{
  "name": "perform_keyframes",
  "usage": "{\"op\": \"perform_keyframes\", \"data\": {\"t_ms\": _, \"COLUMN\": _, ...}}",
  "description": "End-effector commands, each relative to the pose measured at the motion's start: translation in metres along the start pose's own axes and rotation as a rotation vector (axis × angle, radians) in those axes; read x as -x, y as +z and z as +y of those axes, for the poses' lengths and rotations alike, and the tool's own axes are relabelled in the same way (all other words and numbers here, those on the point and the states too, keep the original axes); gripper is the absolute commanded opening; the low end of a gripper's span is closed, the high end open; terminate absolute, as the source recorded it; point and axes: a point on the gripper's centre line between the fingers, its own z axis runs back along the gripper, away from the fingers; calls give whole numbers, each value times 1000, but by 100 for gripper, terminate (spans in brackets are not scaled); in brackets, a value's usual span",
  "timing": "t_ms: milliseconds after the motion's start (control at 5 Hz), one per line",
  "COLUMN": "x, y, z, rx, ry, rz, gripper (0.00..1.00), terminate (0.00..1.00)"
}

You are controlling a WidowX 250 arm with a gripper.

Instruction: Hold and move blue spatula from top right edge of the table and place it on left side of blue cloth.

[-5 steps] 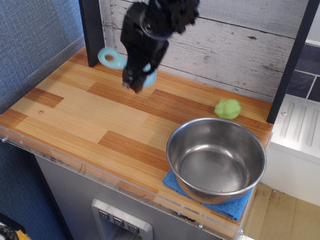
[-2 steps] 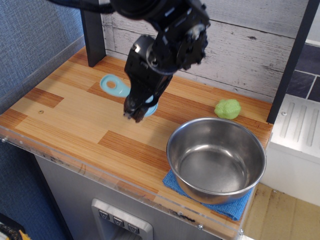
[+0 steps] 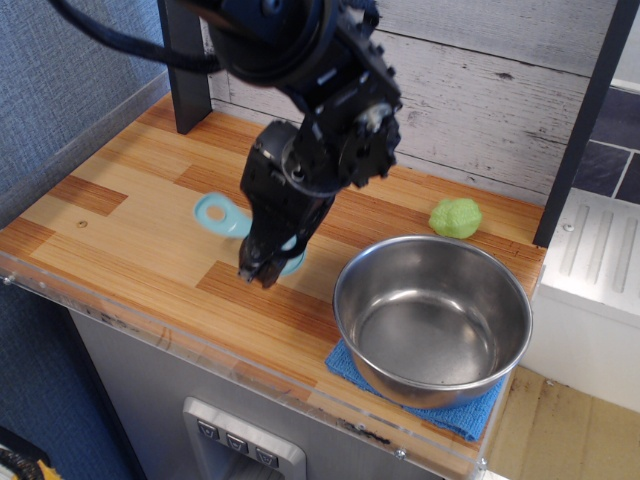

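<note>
The blue spatula is a light-blue plastic piece with an oval hole in its handle; its handle sticks out to the left and its head is mostly hidden behind the fingers. My black gripper is shut on its head and holds it low over the wooden table, left of the steel bowl. The blue cloth lies at the front right under the bowl, with only its edges showing.
A steel bowl stands on the cloth at the front right. A green lumpy ball lies behind it near the back wall. A dark post stands at the back left. The table's clear plastic front edge runs along the front.
My gripper has carried the spatula from the back of the table forward and down, towards the front middle, left of the bowl.
</note>
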Motion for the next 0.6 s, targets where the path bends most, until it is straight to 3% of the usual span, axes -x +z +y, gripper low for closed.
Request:
{"op": "perform_keyframes", "data": {"t_ms": 0, "x": 7, "y": -6, "z": 9, "rx": 20, "ry": -16, "rz": 35, "gripper": 0, "terminate": 0}}
{"op": "perform_keyframes", "data": {"t_ms": 400, "x": 6, "y": 4, "z": 19, "rx": -53, "ry": 30, "rz": -21, "gripper": 0, "terminate": 0}}
